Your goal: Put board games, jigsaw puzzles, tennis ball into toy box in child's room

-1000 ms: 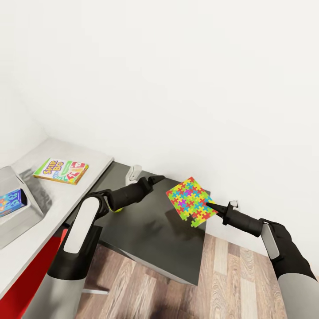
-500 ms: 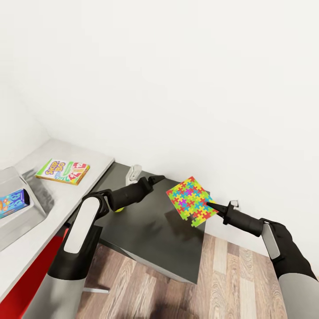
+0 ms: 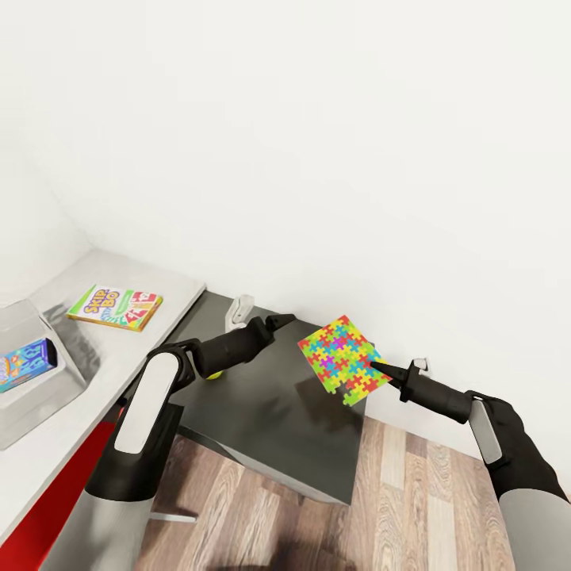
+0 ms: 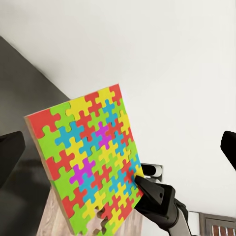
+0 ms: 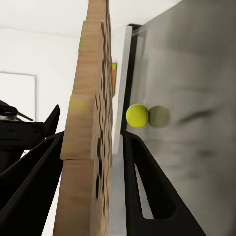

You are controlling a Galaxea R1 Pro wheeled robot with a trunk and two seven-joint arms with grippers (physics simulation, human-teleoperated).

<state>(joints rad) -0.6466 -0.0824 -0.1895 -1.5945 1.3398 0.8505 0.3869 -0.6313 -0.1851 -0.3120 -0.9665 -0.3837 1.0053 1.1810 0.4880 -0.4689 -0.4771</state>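
Carrying jigsaw puzzle (image 3: pixel 342 359) pinched by right gripper (image 3: pixel 376 367), raised above the dark table (image 3: pixel 270 412).
Left gripper (image 3: pixel 277 320) fingers spread, empty. Keep the pinch firm and the puzzle clear while swinging toward toy box (image 3: pixel 36 381) at far left.

A plain white wall (image 3: pixel 317 143) rises beyond both grippers and meets a second white wall in a corner far off to the left gripper's outer side. Under the right arm lies a wood-plank floor (image 3: pixel 428 507) in brown and pale boards. Soft, even light fills the room, casting only faint shadows.
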